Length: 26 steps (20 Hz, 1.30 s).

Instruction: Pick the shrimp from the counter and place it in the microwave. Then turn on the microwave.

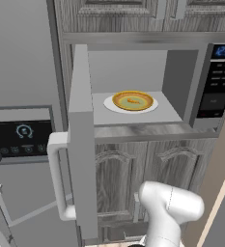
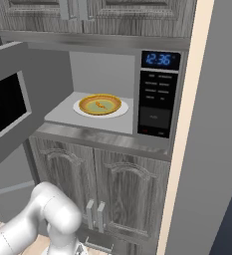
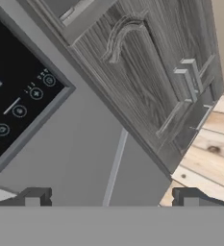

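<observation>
The shrimp (image 2: pixel 102 105), apparently in the bowl (image 1: pixel 133 100), is set inside the microwave (image 2: pixel 160 94); its door (image 1: pixel 82 144) is left open, the gripper (image 3: pixel 112 197) spread wide and empty.

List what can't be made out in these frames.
- Shrimp in the bowl, left and right base views: too small for detail.
- Keypad labels, both base views: too small to read.
- Microwave door, right base view: cut off by the left edge.
- Gripper, hand view: just the tips show, spread wide, empty.

microwave (image 2: pixel 157 94): brushed metal | cabinet doors (image 2: pixel 102 184): grey woodgrain | floor (image 3: pixel 209 144): pale wood
</observation>
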{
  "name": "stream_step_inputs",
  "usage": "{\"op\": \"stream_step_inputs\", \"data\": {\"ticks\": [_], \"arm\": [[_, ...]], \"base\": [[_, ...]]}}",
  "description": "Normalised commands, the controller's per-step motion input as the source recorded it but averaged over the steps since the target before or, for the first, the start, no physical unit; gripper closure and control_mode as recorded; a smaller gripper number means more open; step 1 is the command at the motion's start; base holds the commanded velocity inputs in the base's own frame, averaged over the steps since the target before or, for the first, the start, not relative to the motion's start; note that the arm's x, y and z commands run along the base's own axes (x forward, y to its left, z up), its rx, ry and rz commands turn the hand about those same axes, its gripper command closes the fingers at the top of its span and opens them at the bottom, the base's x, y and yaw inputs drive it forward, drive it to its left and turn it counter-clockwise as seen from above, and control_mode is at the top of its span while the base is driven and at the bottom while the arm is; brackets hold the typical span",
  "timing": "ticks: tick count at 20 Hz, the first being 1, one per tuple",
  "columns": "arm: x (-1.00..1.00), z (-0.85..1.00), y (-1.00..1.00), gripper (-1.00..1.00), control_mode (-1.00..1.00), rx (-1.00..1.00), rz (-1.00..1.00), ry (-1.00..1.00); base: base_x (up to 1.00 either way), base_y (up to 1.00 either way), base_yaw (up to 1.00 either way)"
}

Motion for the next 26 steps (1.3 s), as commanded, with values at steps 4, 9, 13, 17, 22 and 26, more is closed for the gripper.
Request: {"op": "stream_step_inputs", "data": {"ticks": [4,9,13,17,22,26], "arm": [[0.01,-0.21,0.32,-1.00,-1.00,0.06,0.00,-0.02],[0.00,-0.23,0.36,-1.00,-1.00,0.06,0.00,-0.01],[0.00,-0.22,0.36,-1.00,-1.00,0.09,0.00,0.00],[0.00,-0.20,0.36,-1.00,-1.00,0.10,-0.02,-0.02],[0.02,-0.19,0.28,-1.00,-1.00,0.12,-0.10,-0.01],[0.04,-0.18,0.18,-1.00,-1.00,0.12,-0.17,0.00]], "base": [[0.00,0.00,0.00],[0.00,0.00,0.00],[0.00,0.00,0.00],[0.00,0.00,0.00],[0.00,0.00,0.00],[0.00,0.00,0.00]]}}
